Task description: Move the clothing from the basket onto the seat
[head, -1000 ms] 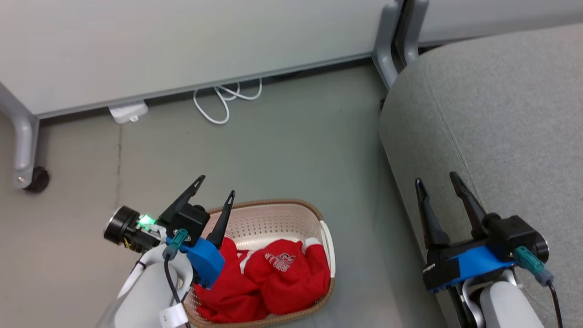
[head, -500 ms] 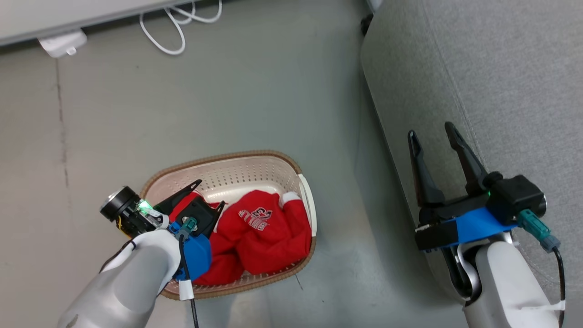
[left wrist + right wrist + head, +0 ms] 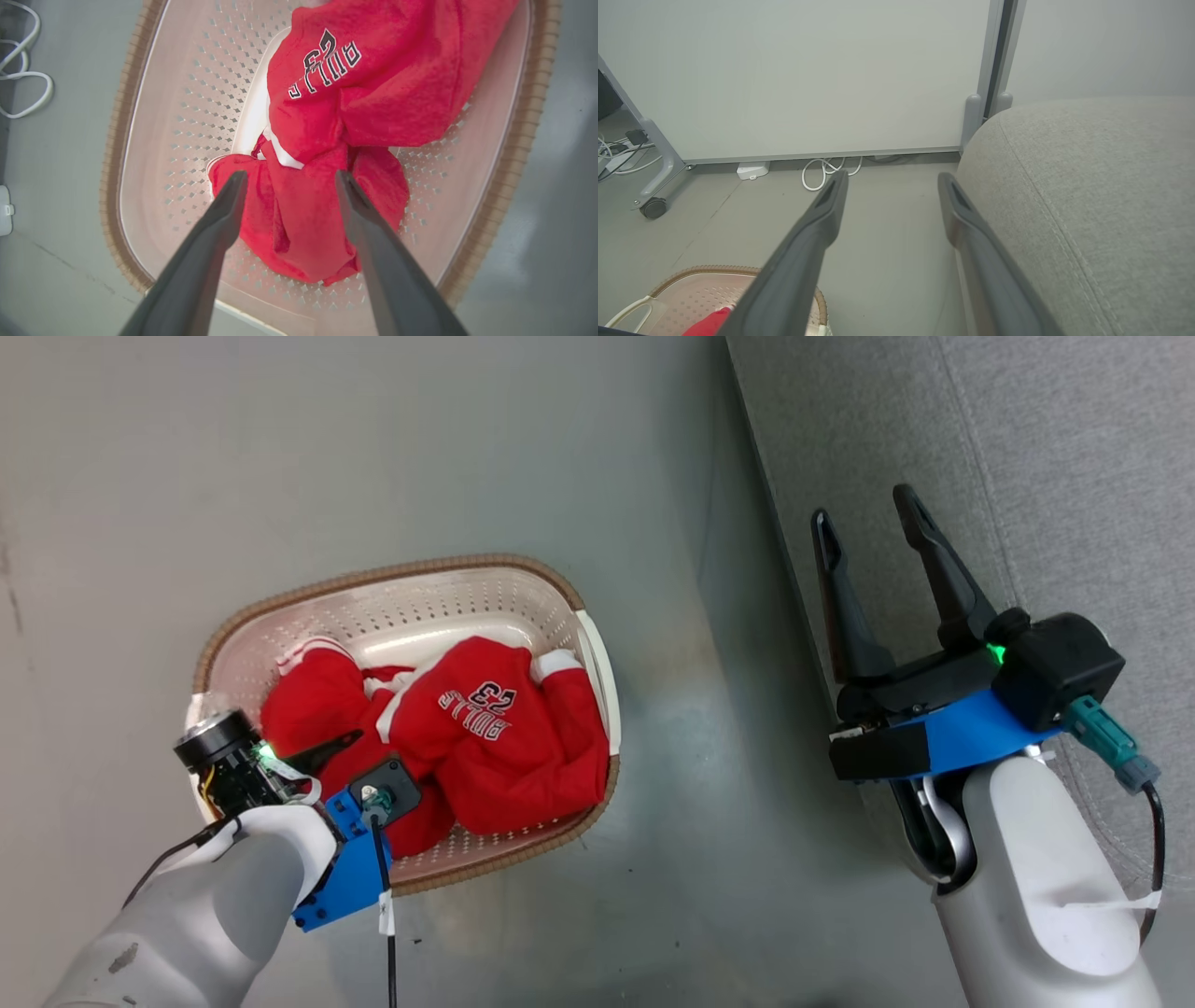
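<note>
left gripper (image 3: 289, 175): fingers spread, nothing pinched, straddling a lower fold of the clothing (image 3: 373, 93), both red pieces lying in the basket (image 3: 163, 93); right gripper (image 3: 864, 509): spread, empty, beside the seat (image 3: 1074, 476); transfer apparently not begun.

Left gripper (image 3: 290, 177) hung at 8 o'clock, jaws parted, aimed downward. Right gripper (image 3: 864, 509) sat at 3 o'clock, jaws parted, pointing toward 12.

Open floor (image 3: 691, 709) lies between basket (image 3: 392, 569) and seat (image 3: 1074, 448); basket walls ring clothing (image 3: 504, 747)
</note>
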Robot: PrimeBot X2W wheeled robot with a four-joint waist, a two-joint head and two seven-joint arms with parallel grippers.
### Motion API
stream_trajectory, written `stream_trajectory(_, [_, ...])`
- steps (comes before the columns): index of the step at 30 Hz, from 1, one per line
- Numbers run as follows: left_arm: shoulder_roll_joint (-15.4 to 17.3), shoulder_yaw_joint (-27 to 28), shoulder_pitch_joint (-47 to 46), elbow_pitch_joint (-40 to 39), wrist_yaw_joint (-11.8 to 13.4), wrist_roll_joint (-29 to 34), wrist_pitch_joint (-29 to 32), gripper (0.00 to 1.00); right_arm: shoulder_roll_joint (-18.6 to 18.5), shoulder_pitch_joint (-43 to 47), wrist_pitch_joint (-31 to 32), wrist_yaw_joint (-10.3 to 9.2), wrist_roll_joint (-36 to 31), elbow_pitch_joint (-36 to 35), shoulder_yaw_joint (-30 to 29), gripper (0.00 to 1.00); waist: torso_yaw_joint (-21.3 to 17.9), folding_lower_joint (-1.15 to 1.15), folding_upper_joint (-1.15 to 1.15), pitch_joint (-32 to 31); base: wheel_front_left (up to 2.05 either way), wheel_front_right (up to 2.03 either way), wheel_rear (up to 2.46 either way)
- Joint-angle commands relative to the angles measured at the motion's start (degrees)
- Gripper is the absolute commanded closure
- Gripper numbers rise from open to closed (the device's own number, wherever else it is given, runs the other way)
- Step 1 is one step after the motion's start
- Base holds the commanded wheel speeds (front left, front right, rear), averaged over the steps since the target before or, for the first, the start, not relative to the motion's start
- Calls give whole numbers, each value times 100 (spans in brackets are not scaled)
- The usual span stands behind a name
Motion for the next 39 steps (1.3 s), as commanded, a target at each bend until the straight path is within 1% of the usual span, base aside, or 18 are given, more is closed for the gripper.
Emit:
stream_trajectory(1, [69,-178,-181,23,-1,-123,69,0,-24,-150,-22,3,37,-47,35,0,-75,-1,0,246,0,0,0])
stream_trajectory(4, [154,-362,-257,53,-1,-271,256,0,-24,-238,-22,3,47,-86,90,0,-120,-1,0,442,0,0,0])
stream_trajectory(10, [307,-470,-480,52,-2,-365,760,0,-23,-397,-22,3,74,-175,144,0,-213,-1,0,861,0,0,0])
stream_trajectory(15, [425,-482,-630,15,-2,-194,1135,0,-23,-514,-22,3,93,-259,157,0,-275,-1,0,1157,0,0,0])
stream_trajectory(16, [425,-482,-630,15,-2,-194,1135,0,-23,-514,-22,3,93,-259,157,0,-275,-1,0,1157,0,0,0])
stream_trajectory(19, [505,-482,-748,27,-2,-124,1434,0,-23,-588,-22,3,125,-302,184,0,-314,-1,0,1340,0,0,0])
stream_trajectory(26, [566,-484,-867,-57,-2,-155,1959,0,-23,-688,-22,3,193,-409,222,0,-378,-1,0,1617,0,0,0])
stream_trajectory(33, [607,-484,-936,-176,-2,-112,2188,0,-23,-716,-22,3,196,-465,197,0,-399,-1,0,1767,0,0,0])
stream_trajectory(34, [592,-484,-950,-186,-2,-105,2227,67,-23,-711,-22,3,193,-467,194,0,-400,-1,0,1774,0,0,0])
stream_trajectory(35, [564,-484,-958,-202,-2,-84,2244,100,-23,-712,-22,3,192,-467,192,0,-403,-1,0,1779,0,0,0])
stream_trajectory(37, [511,-484,-928,-172,-2,-67,2377,100,-23,-719,-22,3,185,-446,188,0,-402,-1,0,1774,0,0,0])
stream_trajectory(39, [497,-484,-941,-186,-2,-60,2375,100,-23,-726,-22,3,171,-421,178,0,-393,-1,0,1756,0,0,0])
